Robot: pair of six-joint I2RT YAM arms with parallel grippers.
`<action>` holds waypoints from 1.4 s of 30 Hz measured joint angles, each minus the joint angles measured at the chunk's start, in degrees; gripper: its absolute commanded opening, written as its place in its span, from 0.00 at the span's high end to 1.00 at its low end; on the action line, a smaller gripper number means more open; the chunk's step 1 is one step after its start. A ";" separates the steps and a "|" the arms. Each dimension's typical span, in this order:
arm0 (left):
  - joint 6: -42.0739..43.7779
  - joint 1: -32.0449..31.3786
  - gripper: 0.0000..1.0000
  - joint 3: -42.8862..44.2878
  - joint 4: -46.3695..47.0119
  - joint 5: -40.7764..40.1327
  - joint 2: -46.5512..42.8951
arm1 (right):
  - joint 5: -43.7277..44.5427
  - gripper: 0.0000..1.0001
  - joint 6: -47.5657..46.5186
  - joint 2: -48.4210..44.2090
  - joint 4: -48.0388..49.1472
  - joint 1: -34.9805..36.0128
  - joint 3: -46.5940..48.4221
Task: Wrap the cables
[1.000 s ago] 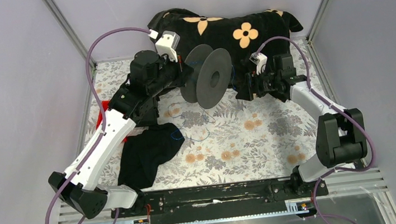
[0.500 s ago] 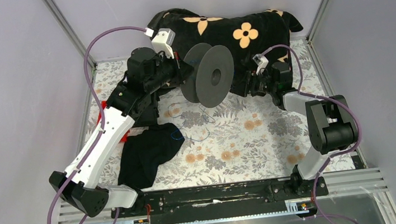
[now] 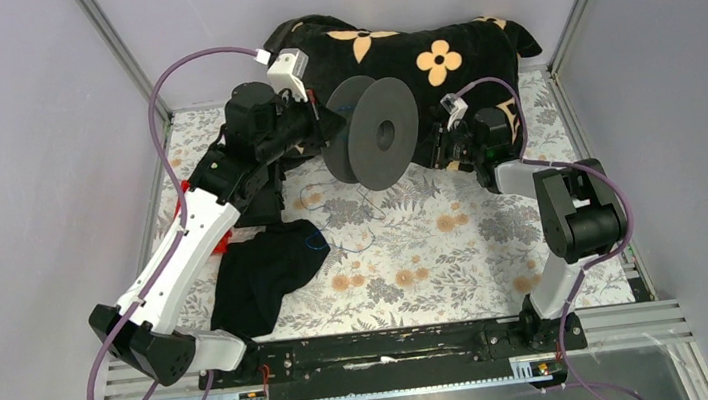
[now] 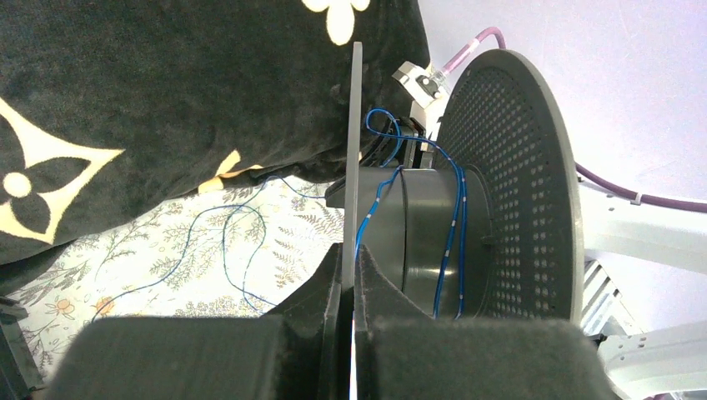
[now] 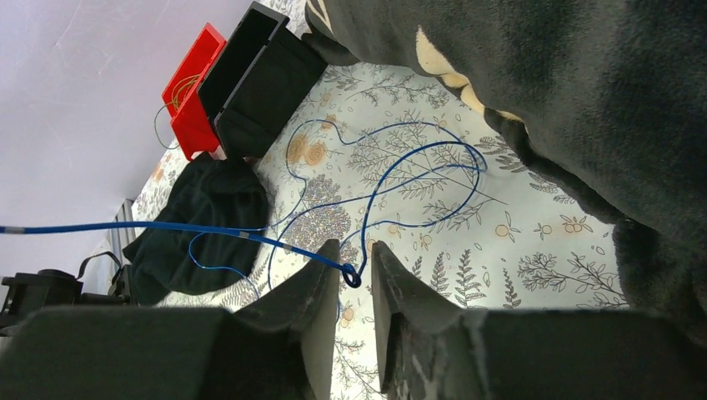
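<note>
On spool (image 4: 508,167) and floral mat (image 5: 534,242), hair-thin blue cables (image 5: 125,224), loose loops.

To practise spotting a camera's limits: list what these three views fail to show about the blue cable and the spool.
- Right wrist: the cable runs off the left edge; its far end is unseen.
- Top external: the spool flanges hide the core; the cable is too thin to trace.
- Left wrist: the left gripper fingers cover the core's lower part, so turns cannot be counted.
</note>
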 measured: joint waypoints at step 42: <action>-5.33 0.07 1.00 -2.58 -1.38 -27.85 3.52 | -6.14 1.00 -29.59 -14.67 -47.12 20.52 8.92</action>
